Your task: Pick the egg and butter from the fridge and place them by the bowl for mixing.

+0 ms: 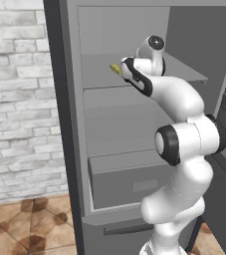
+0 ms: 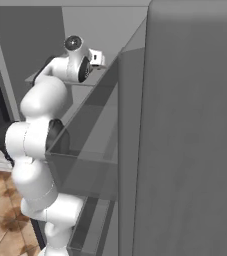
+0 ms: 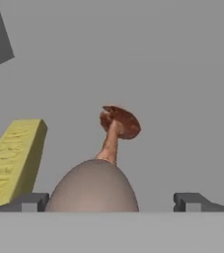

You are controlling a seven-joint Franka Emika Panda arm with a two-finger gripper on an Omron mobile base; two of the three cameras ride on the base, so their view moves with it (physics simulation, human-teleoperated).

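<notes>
Two dark fingertips [image 3: 30,201] of the gripper [image 3: 111,202] are seen standing wide apart at the bottom of the hand view, with the egg [image 3: 93,188] lying between them on a grey shelf [image 3: 182,99] of the fridge [image 1: 72,149]; no contact between either tip and the shell can be made out. The butter [image 3: 12,160], a yellow stick, lies just beside the egg on its left in this view, and a small brown mushroom [image 3: 117,129] stands just behind it. In the left base view, the arm is shown reaching onto the upper shelf, where a yellow end of the butter [image 1: 115,68] appears at the wrist. The egg is judged to be light, rigid, smooth and brittle, and rounded enough to roll or squirt out of a pinch; it would best be taken across its widest middle, the tips centred on either flank and closed gently. The butter is judged to be light and somewhat soft, with flat faces; it would best be held across its two long sides near mid-length. The closeness of the three items is judged a risk of one being nudged.
</notes>
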